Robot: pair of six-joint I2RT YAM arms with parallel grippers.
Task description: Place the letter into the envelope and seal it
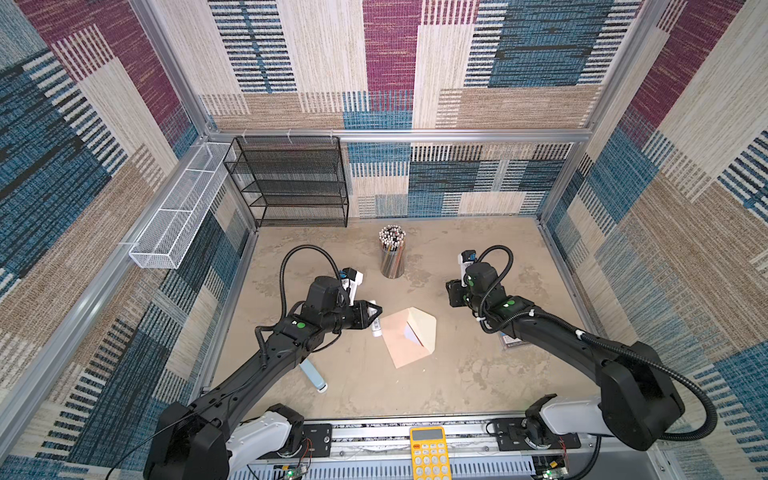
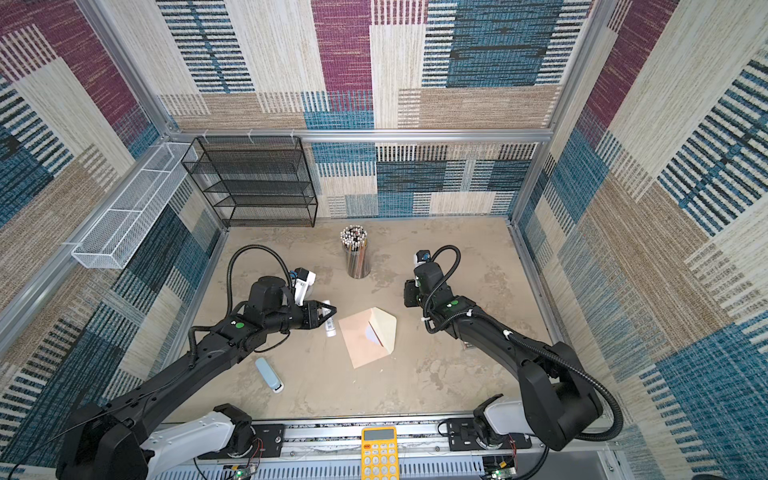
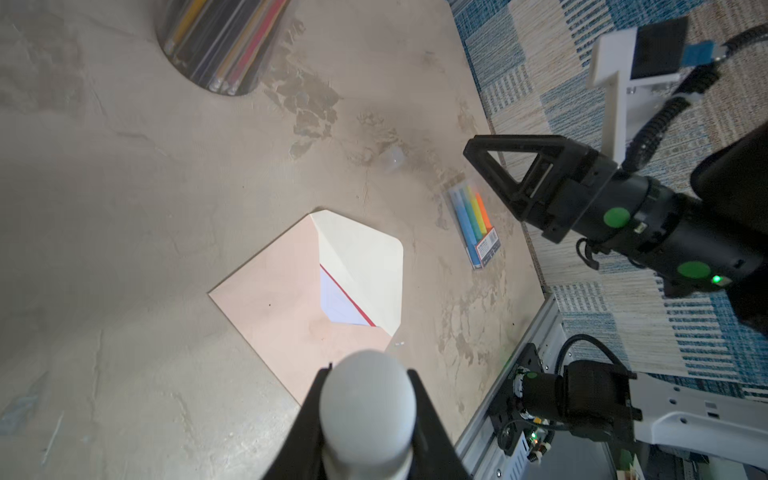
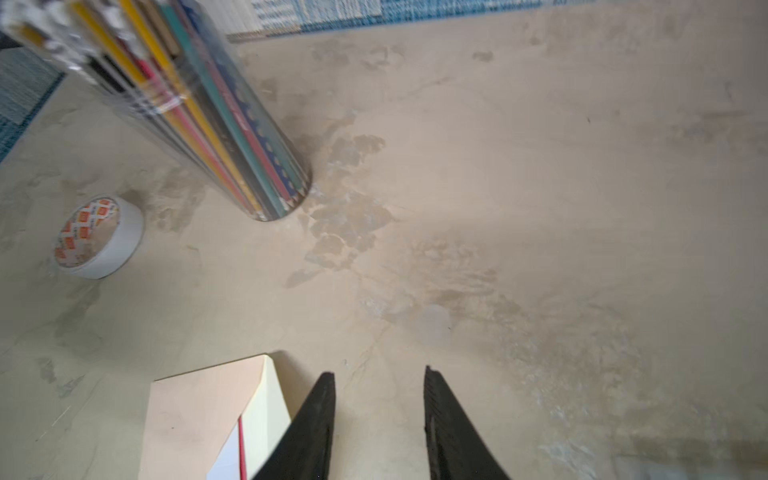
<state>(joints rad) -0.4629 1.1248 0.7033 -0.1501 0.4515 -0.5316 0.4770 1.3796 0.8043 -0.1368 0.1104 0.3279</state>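
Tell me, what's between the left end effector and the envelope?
A white tube, clamped in the left end effector, sits right beside a corner of the envelope in both top views; nothing else lies between.

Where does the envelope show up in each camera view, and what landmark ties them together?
Top view: envelope at table centre.
Other top view: envelope at table centre.
Left wrist: envelope, picture's middle.
Right wrist: envelope, bottom edge.
Shared landmark: pencil cup.
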